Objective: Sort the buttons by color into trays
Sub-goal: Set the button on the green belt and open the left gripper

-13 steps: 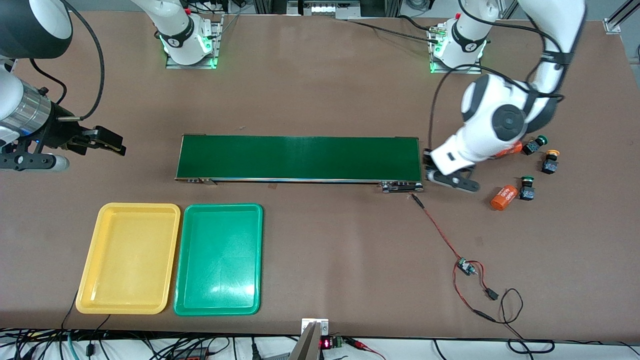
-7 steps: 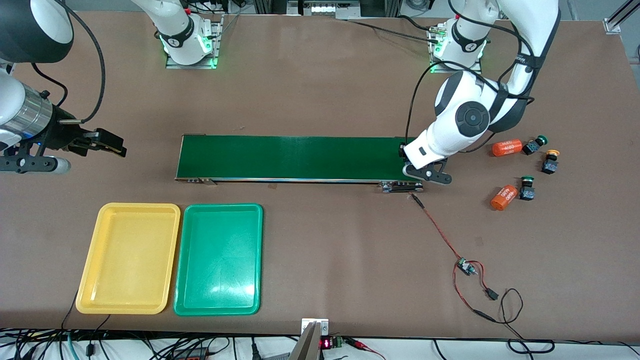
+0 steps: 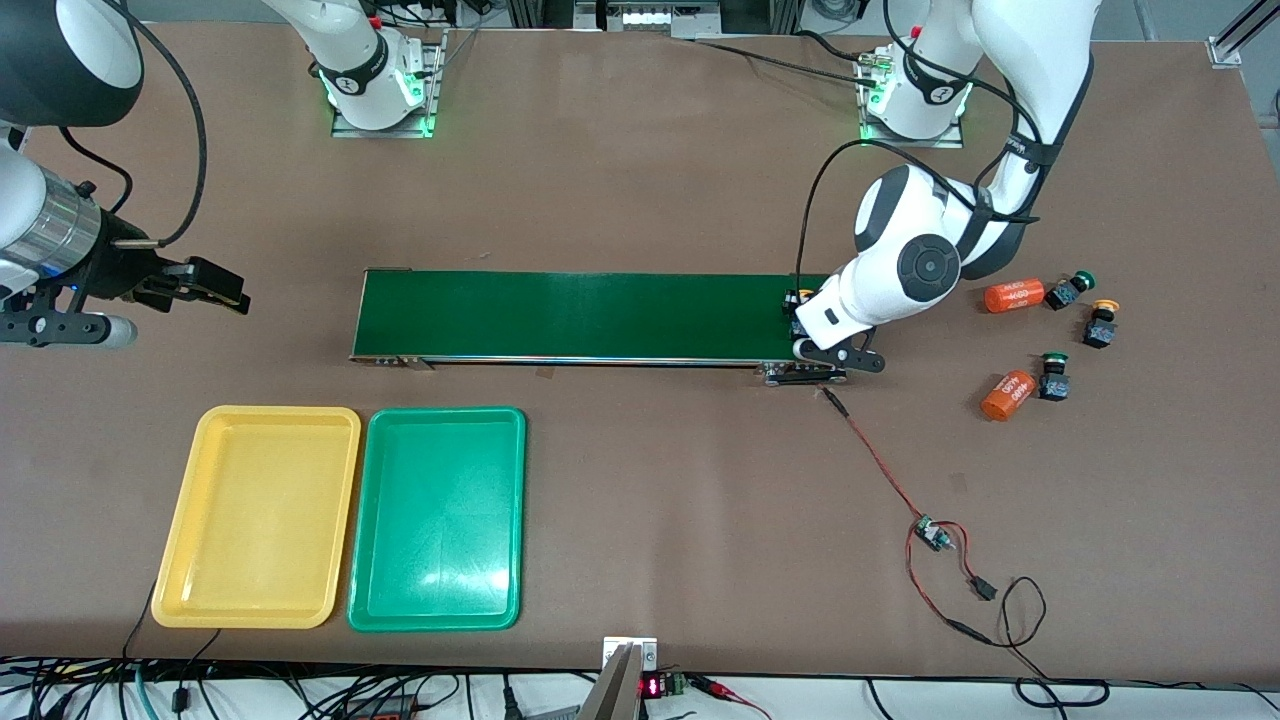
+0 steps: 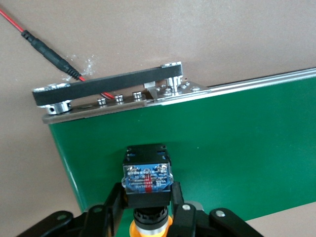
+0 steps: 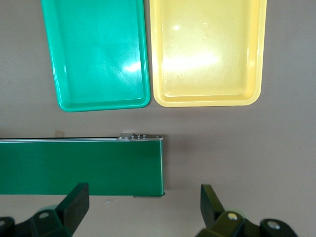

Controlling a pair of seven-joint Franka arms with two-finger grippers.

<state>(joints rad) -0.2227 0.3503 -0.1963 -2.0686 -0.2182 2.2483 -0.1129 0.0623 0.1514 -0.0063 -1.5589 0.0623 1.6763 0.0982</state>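
From the high camera, the left gripper is low over the end of the conveyor belt that lies toward the left arm's end of the table. Three buttons still sit on the table past that belt end: a green one, a yellow one and another green one, next to two orange cylinders. The yellow tray and the green tray lie side by side, nearer the camera, toward the right arm's end. The right gripper waits there, over bare table.

From the left wrist, the fingers pinch a yellow-capped button. Its black body points away from the gripper, across the belt, right over it.

From the right wrist, the right fingers are spread wide, with both trays in sight. I think the right arm is much closer to the trays.
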